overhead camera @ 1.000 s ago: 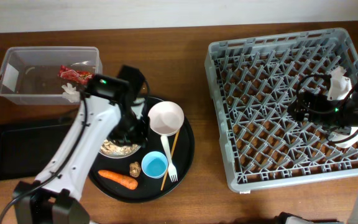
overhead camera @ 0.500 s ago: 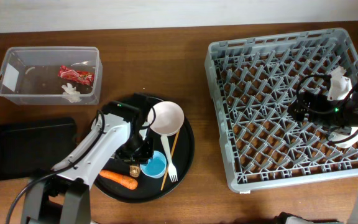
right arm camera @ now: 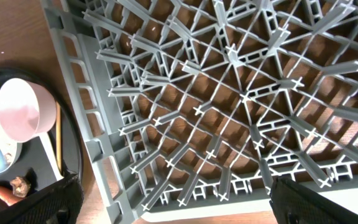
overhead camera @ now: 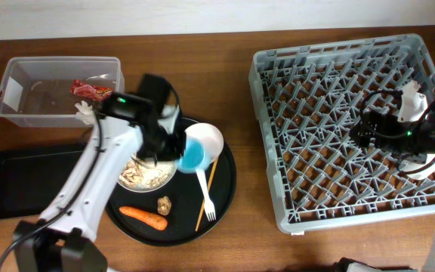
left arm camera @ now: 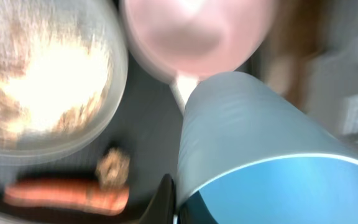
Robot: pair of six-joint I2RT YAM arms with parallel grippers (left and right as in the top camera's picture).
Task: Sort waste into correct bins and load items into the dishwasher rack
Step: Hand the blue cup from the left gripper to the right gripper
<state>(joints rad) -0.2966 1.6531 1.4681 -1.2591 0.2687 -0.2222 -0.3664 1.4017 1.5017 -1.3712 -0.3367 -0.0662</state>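
Light-blue cup (overhead camera: 195, 156) is what we find pinched in the left gripper (overhead camera: 186, 155). In the left wrist view a dark finger (left arm camera: 165, 198) presses against the cup's wall, and the cup is tilted. From overhead we see it held over the round black tray (overhead camera: 229, 177), just beside the pale pink bowl (overhead camera: 206, 138), which sits at the tray's far right.

Left of the cup lies the white plate (overhead camera: 168, 180), heaped with beige food scraps (overhead camera: 148, 175). Along the tray's near edge we see the orange carrot (overhead camera: 143, 217) and, just right of it, the small brown lump (overhead camera: 163, 204). The white plastic fork (overhead camera: 209, 211) and the thin wooden stick (overhead camera: 211, 177) lie side by side on the tray's right part.

At the far left the clear tub (overhead camera: 63, 60) holds the red wrapper (overhead camera: 91, 91) and the white tissue (overhead camera: 85, 112). Nearer to us on the left, the shallow black tray (overhead camera: 13, 181) is partly covered by the left arm.

On the right stands the dishwasher rack (overhead camera: 316, 113). The right gripper (right arm camera: 176, 202) hangs over its right part, fingers spread wide at the corners of the right wrist view. A white cup (overhead camera: 411, 98) shows beside that arm, partly hidden.
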